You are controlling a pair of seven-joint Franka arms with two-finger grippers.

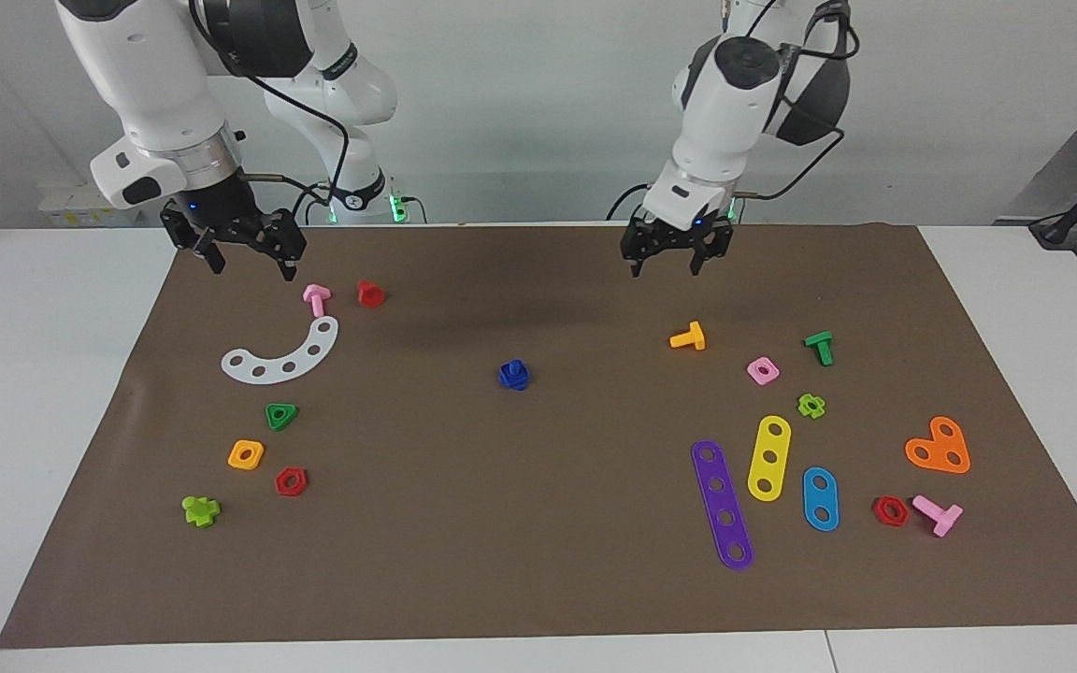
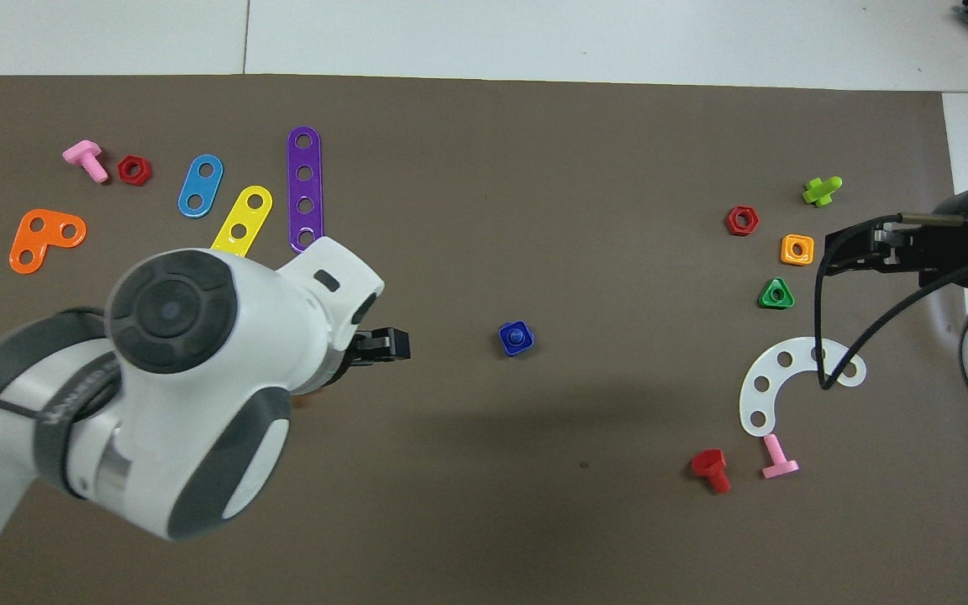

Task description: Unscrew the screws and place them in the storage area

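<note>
Purple four-hole strip (image 1: 723, 505), farthest from the robots among the flat pieces, lying on the brown mat (image 1: 538, 561) that covers the tabletop (image 1: 34, 374), toward the left arm's end. Beside it: yellow three-hole strip (image 1: 769, 457), blue two-hole strip (image 1: 820, 498), red hex nut (image 1: 890, 510), pink T-bolt (image 1: 939, 514), orange heart-shaped plate (image 1: 940, 446). Nearer to the robots in the same group: lime cross-shaped nut (image 1: 811, 405), pink square nut (image 1: 763, 370), green T-bolt (image 1: 820, 347), orange T-bolt (image 1: 689, 337). Centre of mat: dark-blue screw (image 1: 514, 375), standing on its square head with its shank up, well apart from every other piece and from both pincers. Toward the right arm's end: lime cross-shaped bolt (image 1: 200, 509), second red hex nut (image 1: 291, 480), orange square nut (image 1: 246, 454), green triangular nut (image 1: 281, 415), white curved five-hole strip (image 1: 283, 355), second pink T-bolt (image 1: 316, 298), red bolt (image 1: 369, 293). Left pincer (image 1: 664, 264): raised over bare mat near the robots' edge, above the orange T-bolt's area, fingers spread, holding nothing. Right pincer (image 1: 251, 262): raised over the mat near the orange square nut and green triangular nut, fingers spread wide, holding nothing. No legible brand, label or writing on any piece.
</note>
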